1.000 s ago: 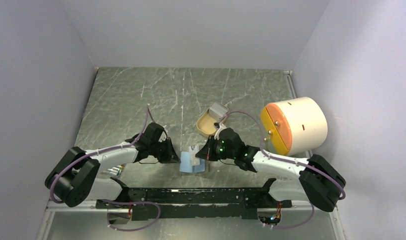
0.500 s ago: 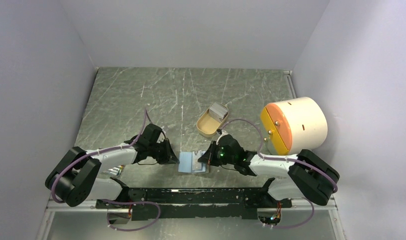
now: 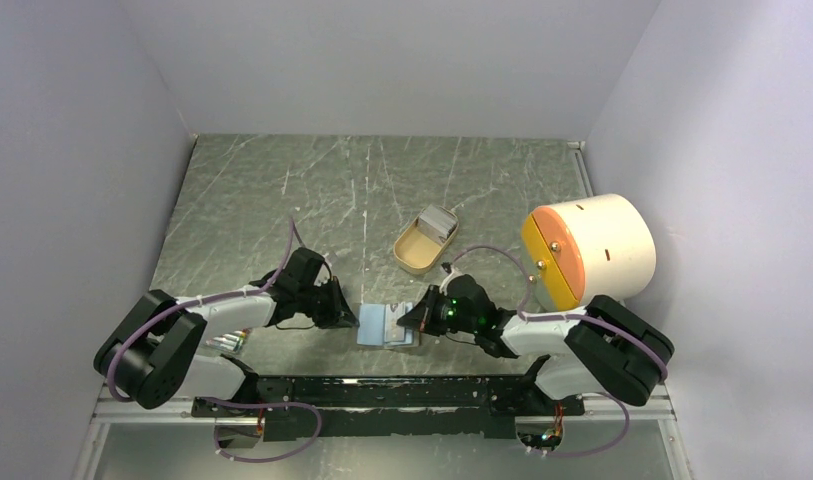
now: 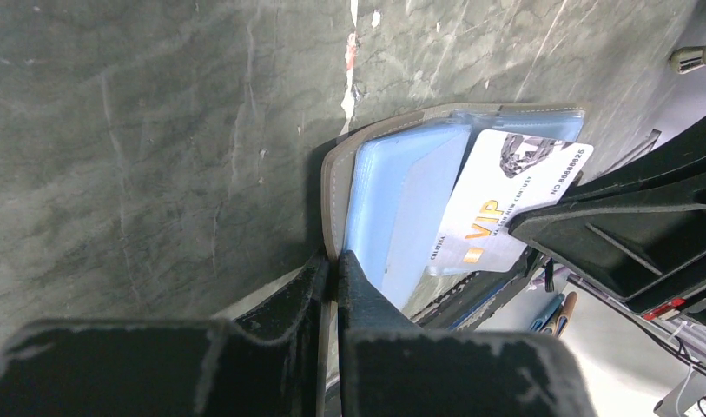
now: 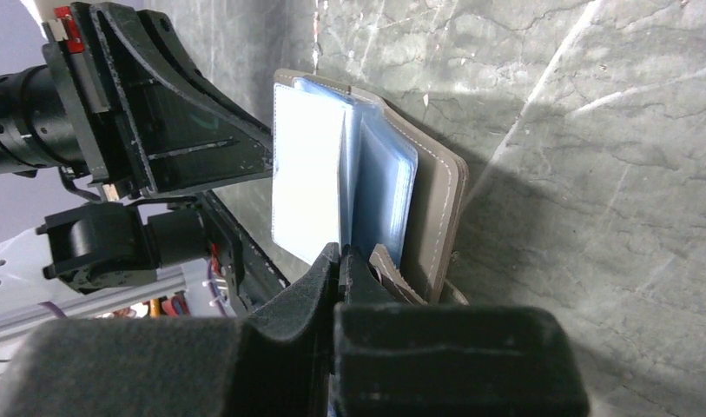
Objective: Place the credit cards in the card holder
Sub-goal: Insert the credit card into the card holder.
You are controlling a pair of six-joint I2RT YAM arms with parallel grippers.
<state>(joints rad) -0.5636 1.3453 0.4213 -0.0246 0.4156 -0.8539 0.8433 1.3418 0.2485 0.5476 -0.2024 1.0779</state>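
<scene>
The card holder (image 3: 372, 325) lies open near the table's front edge, between my two grippers. Its cover is grey-olive (image 5: 438, 217) and its pockets are light blue (image 4: 392, 191). My left gripper (image 3: 352, 317) is shut on the cover's left edge (image 4: 336, 258). My right gripper (image 3: 415, 324) is shut on one of the credit cards (image 4: 505, 204), a white card with "VIP" printed on it. The card rests against the blue pockets, seen as a pale sheet (image 5: 306, 178) in the right wrist view, where the right gripper (image 5: 340, 254) pinches its edge.
A tan oval tray (image 3: 414, 250) with a small grey object in it sits just behind the right gripper. A big cream cylinder with an orange face (image 3: 587, 250) stands at the right wall. Coloured-tip sticks (image 3: 230, 342) lie by the left arm's base.
The right arm has dropped lower and come toward the front edge. The card has gone from standing up over the card holder to lying against its pockets. The left gripper has held still.
</scene>
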